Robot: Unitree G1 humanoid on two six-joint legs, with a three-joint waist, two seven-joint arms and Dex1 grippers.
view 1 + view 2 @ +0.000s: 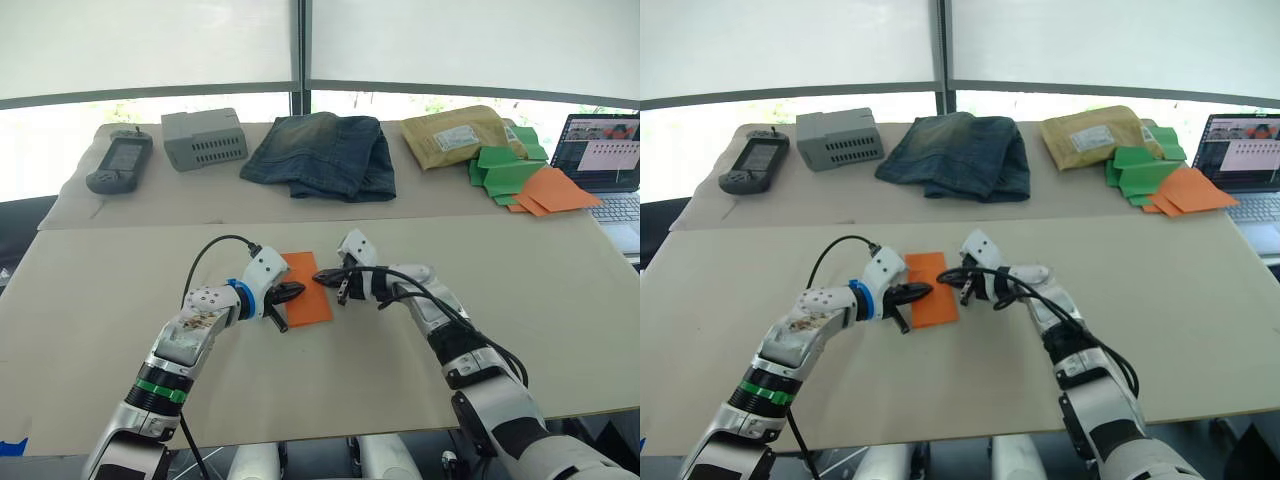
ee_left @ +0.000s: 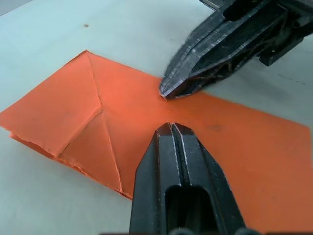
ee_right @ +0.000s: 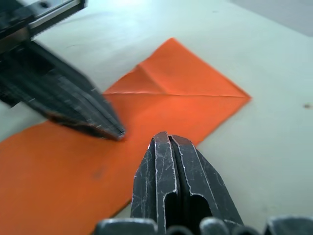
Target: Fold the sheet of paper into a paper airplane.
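Note:
The sheet of paper [image 1: 310, 298] is bright orange and lies flat on the pale table [image 1: 520, 290], as a long strip with diagonal creases and a folded-in corner at its far end [image 2: 93, 117]. My left gripper [image 1: 299, 291] is shut, and its tip rests on the sheet's left part. My right gripper [image 1: 320, 279] is shut as well, with its tip touching the sheet near the right edge. The two tips meet nearly nose to nose over the paper's middle [image 3: 166, 105]. Neither holds the paper.
On the back table lie a handheld device [image 1: 120, 160], a grey box [image 1: 204, 138], folded jeans [image 1: 322, 150], a padded envelope [image 1: 455, 135], green folded papers [image 1: 505, 170] and paler orange papers [image 1: 555, 190]. A laptop [image 1: 605, 160] stands at the far right.

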